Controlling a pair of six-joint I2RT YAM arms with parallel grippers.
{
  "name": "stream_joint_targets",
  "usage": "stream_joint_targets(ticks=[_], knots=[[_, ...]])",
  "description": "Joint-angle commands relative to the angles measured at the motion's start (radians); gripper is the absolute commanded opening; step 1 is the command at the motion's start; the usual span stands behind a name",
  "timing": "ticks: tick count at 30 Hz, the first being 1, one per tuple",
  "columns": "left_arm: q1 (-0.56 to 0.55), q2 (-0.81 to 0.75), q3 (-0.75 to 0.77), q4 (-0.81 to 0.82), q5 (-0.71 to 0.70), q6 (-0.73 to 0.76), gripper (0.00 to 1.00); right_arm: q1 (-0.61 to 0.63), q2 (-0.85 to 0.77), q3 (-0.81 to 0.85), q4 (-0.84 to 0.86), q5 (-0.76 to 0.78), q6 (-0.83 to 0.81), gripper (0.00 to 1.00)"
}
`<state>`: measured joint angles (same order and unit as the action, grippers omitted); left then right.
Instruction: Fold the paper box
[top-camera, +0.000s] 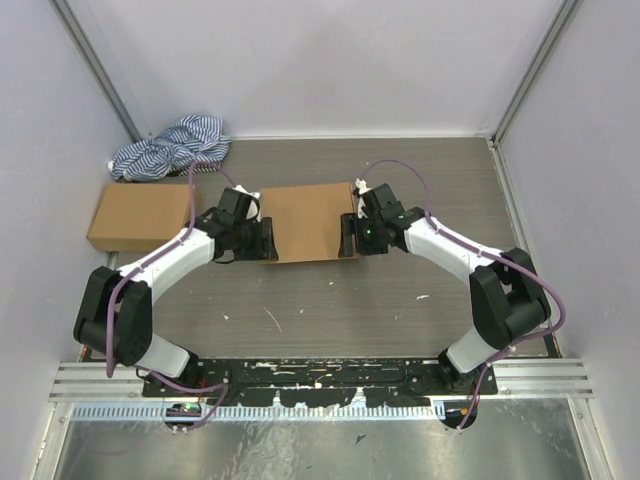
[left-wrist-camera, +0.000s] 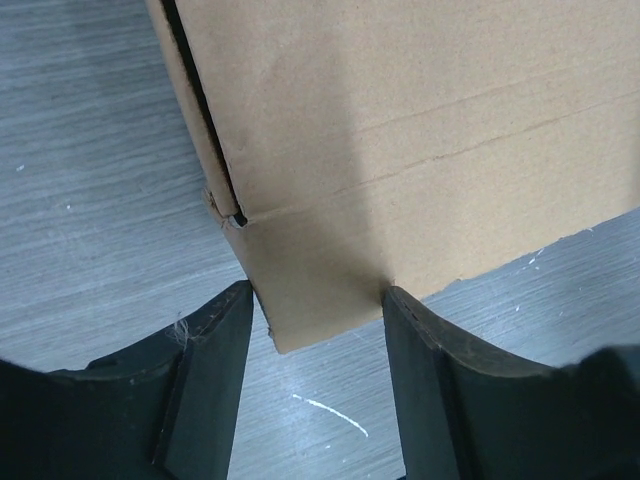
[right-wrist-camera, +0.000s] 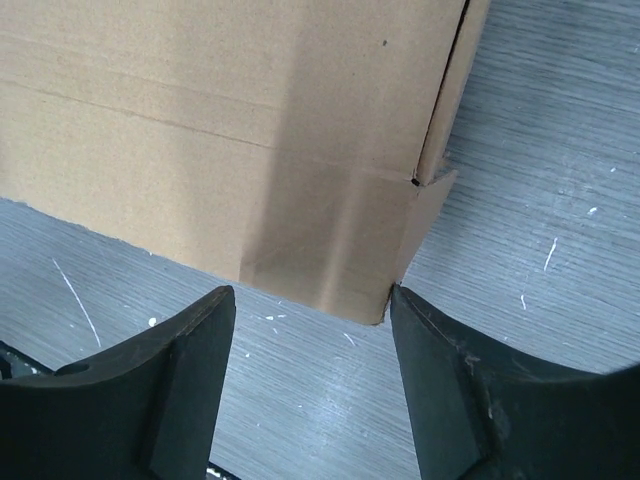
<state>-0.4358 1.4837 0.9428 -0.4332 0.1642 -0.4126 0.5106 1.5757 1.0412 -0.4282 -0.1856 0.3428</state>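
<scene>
The paper box lies flat in the middle of the table, folded into a shallow brown cardboard shape with its lid down. My left gripper is open at its near left corner. In the left wrist view the corner flap sits between the two fingertips of my left gripper, which touch or nearly touch its edges. My right gripper is open at the near right corner. In the right wrist view the box corner reaches to the tips of my right gripper, with the right fingertip against its edge.
A ready-made brown cardboard box stands at the left, against the wall. A blue-white striped cloth is bunched at the back left. Grey walls close in the table on three sides.
</scene>
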Motion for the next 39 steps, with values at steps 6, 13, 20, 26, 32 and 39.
stream_joint_targets(ticks=[6,13,20,26,32,39], knots=[[-0.005,-0.021,0.079,-0.106,0.001,0.002,0.61,0.013,-0.06,0.088,-0.048,-0.024,0.009,0.68],[-0.004,-0.033,0.107,-0.14,0.019,0.002,0.61,0.013,-0.064,0.101,-0.059,-0.045,0.01,0.68],[-0.005,-0.027,0.127,-0.175,0.034,0.012,0.61,0.013,-0.065,0.107,-0.062,-0.047,0.011,0.68],[-0.004,-0.019,0.133,-0.193,0.047,0.015,0.61,0.013,-0.065,0.116,-0.066,-0.051,0.011,0.68],[-0.004,-0.01,0.138,-0.206,0.048,0.022,0.61,0.013,-0.062,0.122,-0.065,-0.054,0.01,0.68],[-0.004,0.007,0.134,-0.204,0.051,0.023,0.61,0.013,-0.059,0.104,-0.057,-0.069,0.012,0.68]])
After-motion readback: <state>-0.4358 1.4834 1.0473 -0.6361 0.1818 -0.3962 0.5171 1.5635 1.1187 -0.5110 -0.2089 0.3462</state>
